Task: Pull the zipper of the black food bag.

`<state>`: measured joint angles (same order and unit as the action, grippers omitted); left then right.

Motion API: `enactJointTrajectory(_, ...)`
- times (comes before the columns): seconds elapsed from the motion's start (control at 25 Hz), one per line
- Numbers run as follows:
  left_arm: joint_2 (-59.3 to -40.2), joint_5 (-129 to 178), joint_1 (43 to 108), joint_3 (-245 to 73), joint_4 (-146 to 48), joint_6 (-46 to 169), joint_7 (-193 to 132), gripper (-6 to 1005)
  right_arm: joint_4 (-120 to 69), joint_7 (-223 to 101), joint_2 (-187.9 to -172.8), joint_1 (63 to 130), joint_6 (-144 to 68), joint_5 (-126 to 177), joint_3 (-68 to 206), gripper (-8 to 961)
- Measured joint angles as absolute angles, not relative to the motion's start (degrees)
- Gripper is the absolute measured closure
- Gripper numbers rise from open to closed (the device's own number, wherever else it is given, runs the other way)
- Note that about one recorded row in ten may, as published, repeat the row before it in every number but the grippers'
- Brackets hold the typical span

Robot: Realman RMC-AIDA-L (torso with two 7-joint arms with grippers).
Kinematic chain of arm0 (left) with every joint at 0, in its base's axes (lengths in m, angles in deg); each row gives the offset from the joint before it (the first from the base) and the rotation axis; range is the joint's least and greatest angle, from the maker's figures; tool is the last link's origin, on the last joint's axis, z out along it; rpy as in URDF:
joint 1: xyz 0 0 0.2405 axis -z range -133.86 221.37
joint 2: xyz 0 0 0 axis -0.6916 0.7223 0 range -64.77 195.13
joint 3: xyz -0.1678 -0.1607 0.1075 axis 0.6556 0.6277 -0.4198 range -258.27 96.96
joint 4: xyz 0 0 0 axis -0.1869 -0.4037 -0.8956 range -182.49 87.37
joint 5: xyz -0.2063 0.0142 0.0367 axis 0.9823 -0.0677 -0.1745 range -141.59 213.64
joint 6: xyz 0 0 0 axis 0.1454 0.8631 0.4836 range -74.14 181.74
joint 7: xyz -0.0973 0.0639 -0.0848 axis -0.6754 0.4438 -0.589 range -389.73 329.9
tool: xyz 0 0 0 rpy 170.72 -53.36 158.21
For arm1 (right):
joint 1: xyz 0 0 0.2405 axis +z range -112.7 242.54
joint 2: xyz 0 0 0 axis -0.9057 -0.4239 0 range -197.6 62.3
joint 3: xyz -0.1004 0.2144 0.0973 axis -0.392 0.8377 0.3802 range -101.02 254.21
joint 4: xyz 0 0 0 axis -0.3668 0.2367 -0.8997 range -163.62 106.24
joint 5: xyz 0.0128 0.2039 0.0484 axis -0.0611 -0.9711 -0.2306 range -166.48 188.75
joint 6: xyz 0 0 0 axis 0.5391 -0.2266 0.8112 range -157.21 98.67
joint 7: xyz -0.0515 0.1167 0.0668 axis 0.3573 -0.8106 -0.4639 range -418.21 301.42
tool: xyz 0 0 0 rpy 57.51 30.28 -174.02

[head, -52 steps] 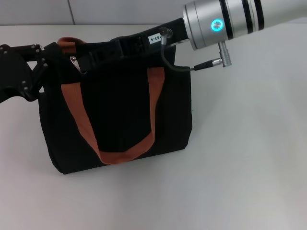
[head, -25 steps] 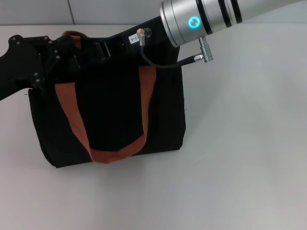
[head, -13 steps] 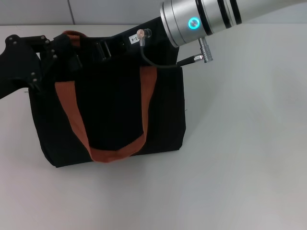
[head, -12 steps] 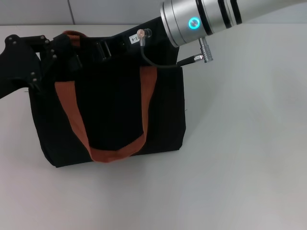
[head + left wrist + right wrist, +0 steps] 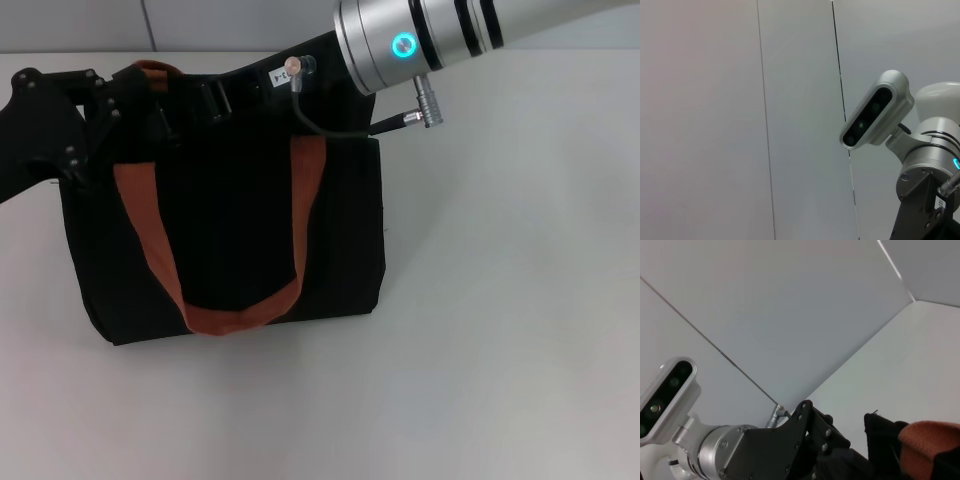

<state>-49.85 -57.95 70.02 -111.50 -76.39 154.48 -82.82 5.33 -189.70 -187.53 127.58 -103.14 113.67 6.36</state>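
Observation:
The black food bag stands on the white table, left of centre in the head view, its brown-orange strap looping down the front. The zipper is hidden: black parts of both grippers cover the top edge. My left gripper is at the bag's top left corner, against the fabric. My right gripper reaches in from the upper right and lies along the top edge, close to the left one. The right wrist view shows the left gripper, the bag's corner and a strap end.
The white table stretches to the right of and in front of the bag. A grey panelled wall runs behind it. The left wrist view shows only that wall and the right arm's wrist camera.
Since two seconds ago the bag and my right gripper have shifted left, my left gripper has shifted up and to the right, and the silver pull tab then seen at the top left is covered. In the last second almost nothing moved.

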Motion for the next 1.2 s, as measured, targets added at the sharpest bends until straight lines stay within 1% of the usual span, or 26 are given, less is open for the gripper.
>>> enactJointTrajectory(0.4, -49.80, -57.9, 69.7, -110.8, -76.4, 154.4, -82.8, 969, 5.4, -187.4, -187.53, 127.2, -103.0, 113.6, 6.3, 731)
enactJointTrajectory(0.8, -49.82, -57.8, 69.5, -110.8, -76.3, 154.8, -82.8, 969, 6.0, -187.4, -187.53, 126.9, -103.5, 113.0, 6.1, 791)
enactJointTrajectory(1.2, -49.84, -57.8, 69.6, -110.8, -76.3, 154.8, -82.8, 968, 5.9, -187.4, -187.53, 126.8, -103.5, 112.8, 6.0, 812)
